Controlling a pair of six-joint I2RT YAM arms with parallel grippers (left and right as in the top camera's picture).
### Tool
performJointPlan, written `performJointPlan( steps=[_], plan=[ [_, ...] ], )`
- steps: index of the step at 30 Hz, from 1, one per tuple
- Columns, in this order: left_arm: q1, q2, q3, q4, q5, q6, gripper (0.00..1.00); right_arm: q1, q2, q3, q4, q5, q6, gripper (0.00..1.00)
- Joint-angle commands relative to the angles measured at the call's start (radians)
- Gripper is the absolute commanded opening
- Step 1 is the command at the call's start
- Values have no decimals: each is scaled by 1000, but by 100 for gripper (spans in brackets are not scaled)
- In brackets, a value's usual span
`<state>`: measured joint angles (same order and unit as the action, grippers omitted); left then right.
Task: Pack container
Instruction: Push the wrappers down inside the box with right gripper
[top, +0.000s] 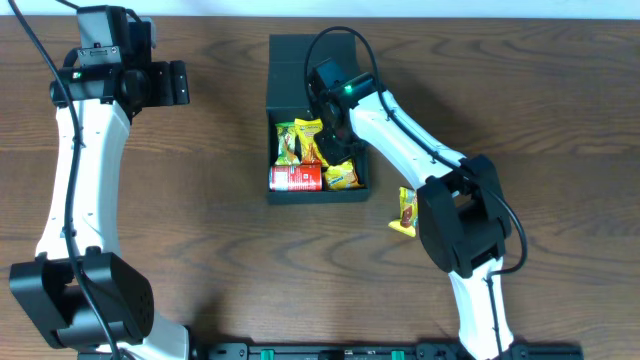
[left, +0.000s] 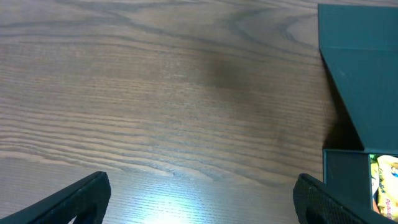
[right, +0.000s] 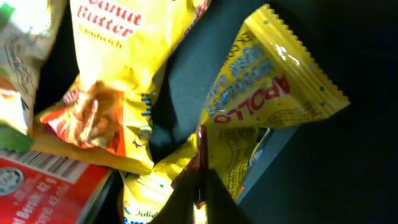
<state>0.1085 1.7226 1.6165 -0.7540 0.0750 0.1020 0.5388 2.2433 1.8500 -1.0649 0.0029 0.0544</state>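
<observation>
Closed right jaws seemingly pinch yellow packet (right: 261, 99), contact unseen overhead.

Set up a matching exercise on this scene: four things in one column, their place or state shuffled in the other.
1. red can
2. loose yellow packet
3. left gripper
4. right gripper

A. open, above bare table
B. on the table, outside the container
C. shut, among snack packets in the container
D. lying inside the container

Pairs: 1-D, 2-B, 3-A, 4-C
</observation>
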Motion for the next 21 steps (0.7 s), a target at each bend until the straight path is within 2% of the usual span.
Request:
performJointPlan(
  steps=[1,13,21],
  plan=[
    [4,10,8,3,-3,6,95,-3,17,-7,11,-4,6,2],
    [4,10,8,3,-3,6,95,-3,17,-7,106,-76,74,1],
    [4,10,8,2,5,6,95,-2,17,-7,114,-112,177,1]
  ],
)
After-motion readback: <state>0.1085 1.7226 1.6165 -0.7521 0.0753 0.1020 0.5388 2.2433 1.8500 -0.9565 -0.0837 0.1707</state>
